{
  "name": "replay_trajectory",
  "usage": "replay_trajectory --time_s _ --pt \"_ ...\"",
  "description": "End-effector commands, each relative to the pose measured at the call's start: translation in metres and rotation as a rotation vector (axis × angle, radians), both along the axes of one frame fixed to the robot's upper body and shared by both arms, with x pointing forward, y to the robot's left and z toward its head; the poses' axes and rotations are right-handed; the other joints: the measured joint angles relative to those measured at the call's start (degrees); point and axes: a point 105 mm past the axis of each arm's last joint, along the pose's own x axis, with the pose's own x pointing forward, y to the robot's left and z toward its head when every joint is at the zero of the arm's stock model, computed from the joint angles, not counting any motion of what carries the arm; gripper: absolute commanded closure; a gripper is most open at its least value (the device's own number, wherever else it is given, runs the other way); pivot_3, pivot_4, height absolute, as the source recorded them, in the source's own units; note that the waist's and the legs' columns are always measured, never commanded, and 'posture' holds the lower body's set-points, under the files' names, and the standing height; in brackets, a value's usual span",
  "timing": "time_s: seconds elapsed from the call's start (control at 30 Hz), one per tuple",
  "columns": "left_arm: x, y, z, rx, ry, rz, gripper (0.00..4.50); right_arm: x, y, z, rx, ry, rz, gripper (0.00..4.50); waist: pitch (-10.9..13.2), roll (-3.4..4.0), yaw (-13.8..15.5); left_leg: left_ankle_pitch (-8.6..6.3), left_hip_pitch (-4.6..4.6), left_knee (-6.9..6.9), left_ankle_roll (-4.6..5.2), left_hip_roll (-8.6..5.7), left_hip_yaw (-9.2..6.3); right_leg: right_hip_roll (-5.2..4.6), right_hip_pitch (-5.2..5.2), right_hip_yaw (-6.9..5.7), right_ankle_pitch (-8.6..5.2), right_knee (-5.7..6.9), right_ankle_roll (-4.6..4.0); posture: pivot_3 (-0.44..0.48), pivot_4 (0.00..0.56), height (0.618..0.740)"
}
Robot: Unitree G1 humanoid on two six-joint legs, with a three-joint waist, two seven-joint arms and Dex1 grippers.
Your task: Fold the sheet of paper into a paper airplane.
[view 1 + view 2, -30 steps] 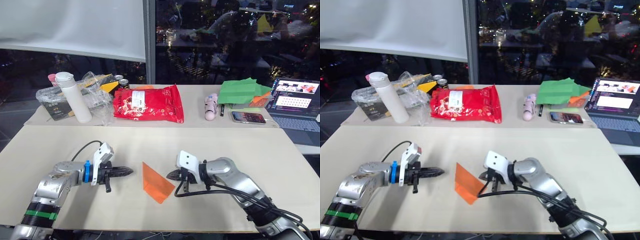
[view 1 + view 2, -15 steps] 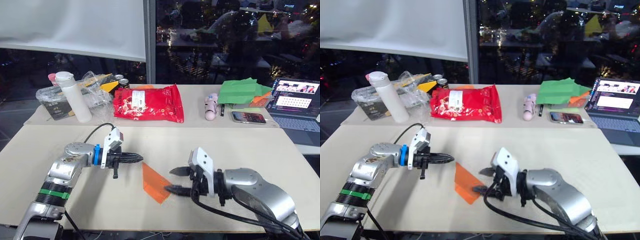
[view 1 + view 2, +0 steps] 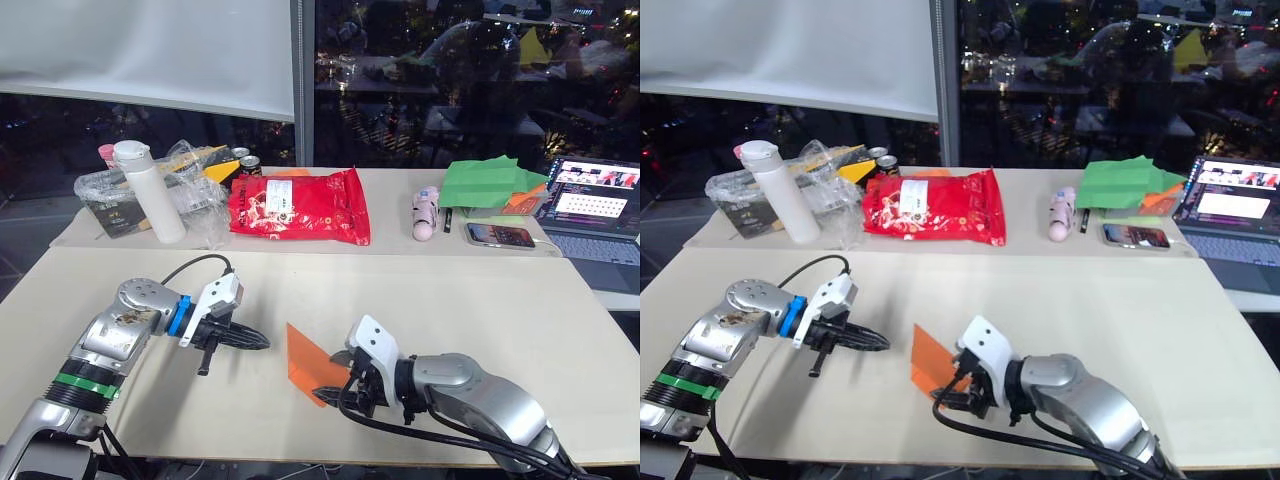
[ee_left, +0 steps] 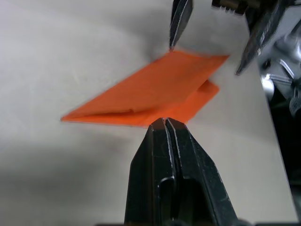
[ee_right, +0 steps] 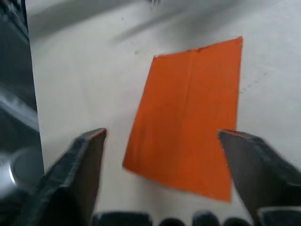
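The orange sheet of paper point(image 3: 306, 360) lies on the table as a small folded, pointed shape, the paper airplane, with one flap slightly raised. My left gripper point(image 3: 261, 343) is shut and empty, its tip just short of the paper's left edge point(image 4: 150, 92). My right gripper point(image 3: 344, 382) is open at the paper's near right corner. Its fingers point(image 5: 84, 160) stand wide apart with the paper point(image 5: 188, 117) just ahead of them, and nothing is held. In the left wrist view the right gripper's fingers point(image 4: 181, 19) sit at the paper's far end.
Along the back of the table point(image 3: 560, 320) are a white bottle point(image 3: 140, 190), a clear plastic bag point(image 3: 195, 200), a red snack bag point(image 3: 297, 205), a pink object point(image 3: 425, 213), green folded paper point(image 3: 490, 182), a phone point(image 3: 497, 235) and a laptop point(image 3: 595, 205).
The right gripper went from shut to open and came round to the paper's near right corner. The left gripper rose a little and turned, staying shut.
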Motion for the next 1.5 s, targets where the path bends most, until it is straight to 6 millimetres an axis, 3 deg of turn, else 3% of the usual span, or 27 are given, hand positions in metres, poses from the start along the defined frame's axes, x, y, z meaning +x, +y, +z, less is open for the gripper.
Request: replay_trajectory --time_s 0.03,0.27,0.4,0.57,0.83,1.13,1.5 --pt "-0.002 0.005 0.004 0.020 -0.010 -0.011 4.50 0.001 0.000 0.005 0.005 -0.039 -0.003 2.10 0.0 0.00 0.0 0.00 0.01 0.00 0.00 0.00 0.00 0.00 0.00 0.00 0.00 0.00 0.00 0.000 0.150 0.712" --pt "0.015 0.000 0.012 -0.025 -0.072 0.047 4.50 0.010 -0.009 0.011 -0.076 -0.167 0.046 4.45 0.0 -0.01 0.0 0.00 0.02 0.03 0.00 0.00 0.00 0.00 -0.14 0.00 -0.06 0.01 -0.12 0.000 0.150 0.712" --pt "0.025 -0.003 0.014 -0.050 -0.127 0.077 4.50 0.021 -0.024 0.015 -0.177 -0.312 0.104 4.45 0.0 0.00 0.1 0.00 0.01 0.07 0.00 0.00 0.03 0.00 -0.14 0.00 0.01 0.00 0.01 0.000 0.150 0.712" --pt "0.042 -0.009 0.011 -0.092 -0.181 0.167 4.50 0.017 -0.039 0.014 -0.256 -0.408 0.240 4.45 0.0 0.02 0.2 0.01 -0.02 0.05 0.01 0.00 0.03 0.01 0.05 0.00 0.04 0.02 0.07 0.000 0.150 0.712" --pt "0.028 -0.040 -0.005 -0.150 -0.159 0.093 4.50 0.005 -0.053 0.010 -0.267 -0.378 0.384 4.45 0.0 0.03 0.1 0.01 0.06 0.22 0.01 -0.01 0.01 0.00 0.38 -0.01 0.05 0.00 0.08 0.000 0.150 0.712" --pt "0.009 -0.063 -0.023 -0.178 -0.132 -0.021 4.50 0.008 -0.057 0.009 -0.278 -0.382 0.473 4.45 0.0 0.07 0.1 0.01 0.12 0.31 0.01 -0.01 0.01 0.00 0.48 0.00 0.07 0.00 0.11 0.000 0.150 0.712" --pt "-0.011 -0.075 -0.071 -0.026 -0.134 -0.103 4.50 0.010 -0.057 0.004 -0.249 -0.334 0.447 4.45 0.0 0.11 0.2 0.01 0.12 0.36 0.01 -0.02 0.00 0.00 0.52 0.00 0.08 0.00 0.09 0.000 0.150 0.712"
